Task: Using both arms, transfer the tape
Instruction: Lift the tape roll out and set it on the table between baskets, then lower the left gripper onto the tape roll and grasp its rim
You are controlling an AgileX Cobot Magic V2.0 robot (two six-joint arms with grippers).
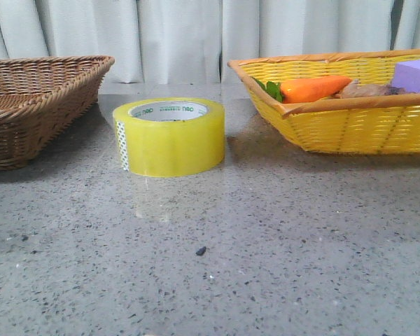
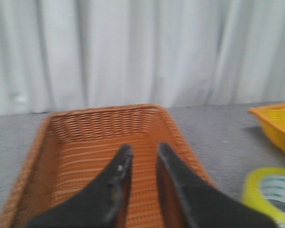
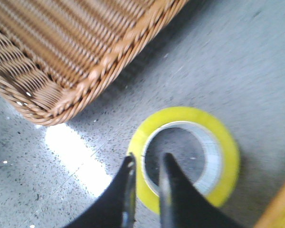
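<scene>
Yellow tape (image 1: 169, 136) sits core-up on the counter (image 1: 266, 238) between two baskets. Right gripper (image 3: 145, 164), nearly closed and empty, hangs directly above its wall; left gripper (image 2: 141, 153), slightly parted, is moving, pointed toward the brown basket (image 2: 90, 142).

Green lettering rings the tape's (image 1: 169, 136) white core, with only "neo" seemingly readable.

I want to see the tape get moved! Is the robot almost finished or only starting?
Only starting. The tape sits flat on the table between the brown basket and the yellow basket, so nothing is done. In hand: the right gripper hangs over the roll's rim, jaws nearly shut, gripping nothing. The left gripper is moving, pointed toward the brown basket. Grabbing, passing and placing remain.
</scene>
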